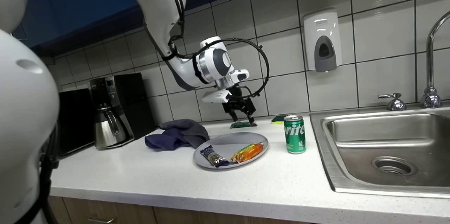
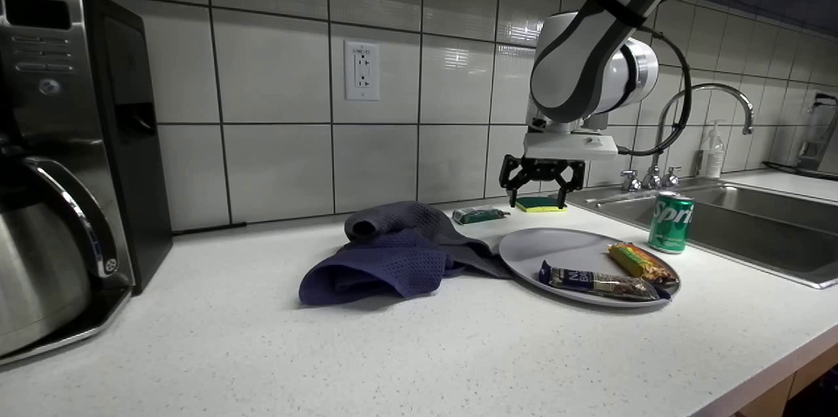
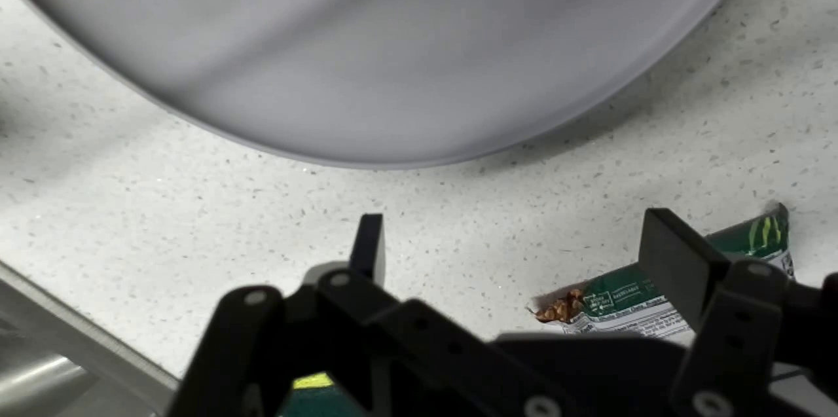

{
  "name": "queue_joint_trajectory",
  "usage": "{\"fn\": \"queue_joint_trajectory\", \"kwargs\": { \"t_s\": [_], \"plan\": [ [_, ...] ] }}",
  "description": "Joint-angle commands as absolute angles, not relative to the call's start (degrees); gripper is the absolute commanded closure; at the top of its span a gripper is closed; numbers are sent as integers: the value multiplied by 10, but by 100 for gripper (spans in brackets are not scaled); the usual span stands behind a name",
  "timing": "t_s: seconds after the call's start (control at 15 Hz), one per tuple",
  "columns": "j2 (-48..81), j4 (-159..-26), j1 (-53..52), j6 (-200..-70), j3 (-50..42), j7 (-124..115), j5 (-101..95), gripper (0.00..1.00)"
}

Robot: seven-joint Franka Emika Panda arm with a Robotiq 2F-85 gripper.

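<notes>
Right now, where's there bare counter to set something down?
Bare counter: between coffee maker and towel, and along the front edge before the plate. Crowded: near the wall, around the claw, green-wrapped bar and sponge; and between plate and sink, where the can stands.

The gripper (image 2: 537, 205) is showing black, the dark green wrapper (image 3: 619, 292) is carrying white print and lime streaks, and the plate (image 3: 393, 83) is looking plain grey. The cloth (image 2: 376, 270) is mixing navy and charcoal — both dotted — while the sponge (image 1: 278, 120) is pairing green with yellow.
</notes>
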State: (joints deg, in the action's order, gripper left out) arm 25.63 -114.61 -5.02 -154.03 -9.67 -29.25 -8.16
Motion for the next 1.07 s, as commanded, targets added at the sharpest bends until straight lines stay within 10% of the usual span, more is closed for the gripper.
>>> {"fn": "queue_joint_trajectory", "kwargs": {
  "t_s": [0.0,1.0],
  "plan": [
    [257,-1145,-56,-1540,-103,-285,-74,0],
    [363,-987,-60,-1496,-90,-302,19,0]
  ]
}}
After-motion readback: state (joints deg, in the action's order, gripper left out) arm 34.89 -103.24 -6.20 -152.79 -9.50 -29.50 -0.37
